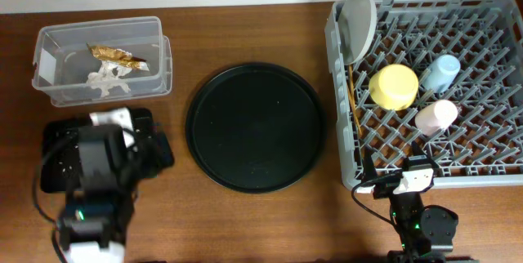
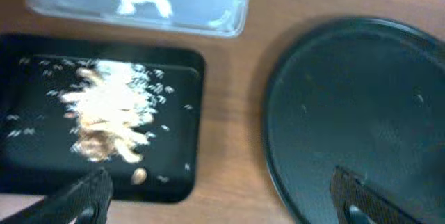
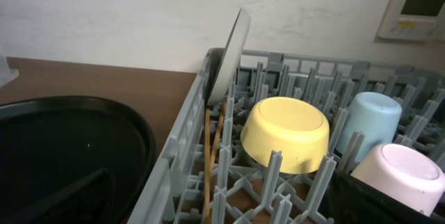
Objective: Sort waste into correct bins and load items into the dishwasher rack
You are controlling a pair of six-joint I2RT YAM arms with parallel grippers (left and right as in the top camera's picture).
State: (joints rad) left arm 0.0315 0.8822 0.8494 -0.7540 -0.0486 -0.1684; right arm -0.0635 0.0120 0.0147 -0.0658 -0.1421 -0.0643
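The clear tub [image 1: 155, 51] at the back left holds the gold-brown wrapper [image 1: 118, 56] and white tissue [image 1: 108, 81]. The shallow black tray [image 2: 177, 78] holds beige food scraps [image 2: 108, 109]. My left gripper [image 2: 222, 206] is open and empty, high over the table at the right side of that tray. The grey rack [image 1: 337, 108] on the right holds the upright grey plate [image 1: 359, 24], yellow bowl [image 1: 394, 86], light-blue cup [image 1: 440, 73], pink cup [image 1: 435, 117] and chopsticks [image 1: 354, 100]. My right gripper [image 3: 222, 210] is open and empty at the rack's front left corner.
The large round black tray [image 1: 255, 127] lies in the middle of the table, between the two arms. The left arm's body [image 1: 94, 173] covers most of the shallow black tray in the overhead view. A wall runs behind the table.
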